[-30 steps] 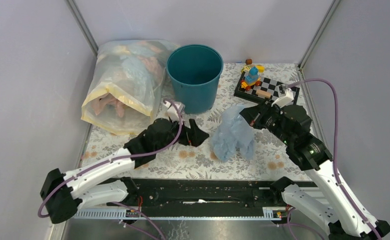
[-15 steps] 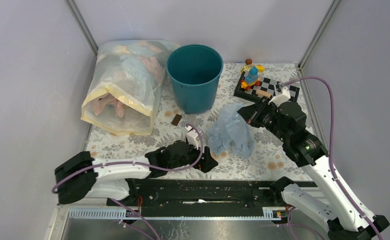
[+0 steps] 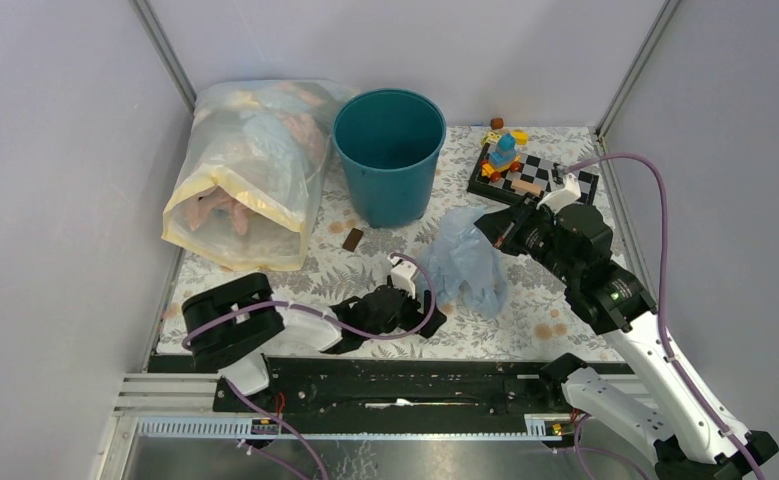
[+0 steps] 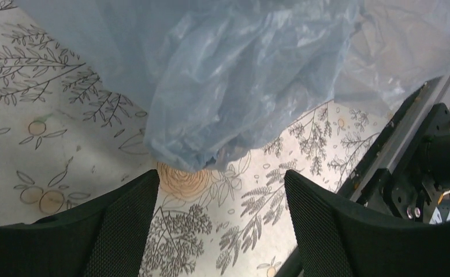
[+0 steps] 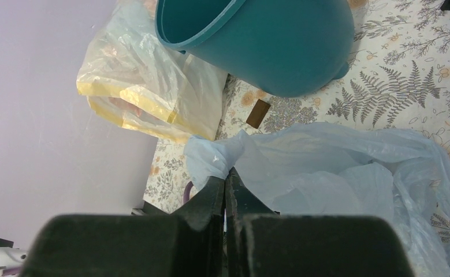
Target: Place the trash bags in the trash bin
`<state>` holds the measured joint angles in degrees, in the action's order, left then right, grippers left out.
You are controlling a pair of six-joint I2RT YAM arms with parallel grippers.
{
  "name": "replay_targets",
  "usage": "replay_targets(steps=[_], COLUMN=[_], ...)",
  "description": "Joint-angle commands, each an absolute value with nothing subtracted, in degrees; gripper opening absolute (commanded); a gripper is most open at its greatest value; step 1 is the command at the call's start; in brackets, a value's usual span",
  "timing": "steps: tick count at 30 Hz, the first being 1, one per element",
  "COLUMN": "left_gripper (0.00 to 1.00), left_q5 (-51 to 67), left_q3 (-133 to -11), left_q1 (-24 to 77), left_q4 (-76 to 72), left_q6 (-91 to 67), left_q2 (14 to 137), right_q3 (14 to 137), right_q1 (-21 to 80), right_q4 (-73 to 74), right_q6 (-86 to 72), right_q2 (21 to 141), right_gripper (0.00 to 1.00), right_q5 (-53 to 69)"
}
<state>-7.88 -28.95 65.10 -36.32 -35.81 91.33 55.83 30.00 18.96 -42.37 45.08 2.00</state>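
Observation:
The pale-blue crinkly trash bag (image 3: 465,262) hangs crumpled at mid-table, its lower end touching the floral cloth. My right gripper (image 3: 502,230) is shut on a pinch of its upper edge; the right wrist view shows the film squeezed between the closed tips (image 5: 227,173), with the trash bag (image 5: 332,167) spreading beyond them. My left gripper (image 3: 417,310) lies low near the front edge, just left of the bag. It is open, and in the left wrist view the trash bag (image 4: 228,75) hangs just beyond the left gripper (image 4: 219,184), with only cloth between the pads. The teal trash bin (image 3: 390,155) (image 5: 280,46) stands upright behind.
A large clear yellowish bag of cloth (image 3: 250,170) (image 5: 147,92) leans against the bin's left side. A checkerboard with toy pieces (image 3: 530,175) sits at the back right. A small brown block (image 3: 353,239) lies in front of the bin. The black rail (image 3: 385,380) runs along the near edge.
My left arm has folded back toward the near edge, bringing its open gripper down and right to the bag's lower end. The right gripper, still holding the bag, has barely moved.

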Motion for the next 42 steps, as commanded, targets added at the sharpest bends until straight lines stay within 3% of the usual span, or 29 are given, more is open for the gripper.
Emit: replay_targets(steps=[1, 4, 7, 8, 15, 21, 32, 34, 42], left_gripper=[0.75, 0.42, 0.02, 0.00, 0.00, 0.00, 0.00, 0.00, 0.00], left_q5=[-11.94, -15.73, -17.44, -17.89, -26.57, -22.18, -19.71, -18.62, -14.05], left_q3=[-31.42, -32.21, -31.47, -31.28, -28.35, -24.86, -23.85, -25.02, -35.76], left_q1=[65.39, 65.39, 65.39, 65.41, 65.01, 59.65, 58.00, 57.92, 57.44], left_q4=[-47.55, -48.41, -49.89, -49.54, -27.65, -13.76, -4.49, -2.60, 12.15], left_q6=[-34.75, -34.84, -34.53, -34.02, -33.52, -38.23, -36.61, -35.74, -36.60], left_q2=[94.97, 96.91, 96.64, 95.96, 81.49, 70.26, 56.98, 55.73, 55.54], right_q3=[56.67, 56.78, 56.88, 57.40, 66.40, 73.29, 78.26, 79.11, 84.66], right_q1=[30.13, 30.09, 30.14, 30.15, 30.14, 30.12, 30.08, 30.15, 30.10], right_q4=[17.41, 17.94, 18.98, 19.83, 32.87, 37.61, 37.50, 37.49, 38.34], right_q6=[-42.98, -43.26, -43.46, -43.23, -34.75, -29.51, -25.51, -24.39, -20.93], right_q2=[44.73, 44.33, 43.26, 42.93, 43.69, 45.67, 50.88, 52.50, 61.43], right_gripper=[0.00, 0.00, 0.00, 0.00, 0.00, 0.02, 0.05, 0.11, 0.16], right_q5=[1.32, 0.79, -1.57, -3.04, -20.47, -31.61, -21.09, -18.31, -17.31])
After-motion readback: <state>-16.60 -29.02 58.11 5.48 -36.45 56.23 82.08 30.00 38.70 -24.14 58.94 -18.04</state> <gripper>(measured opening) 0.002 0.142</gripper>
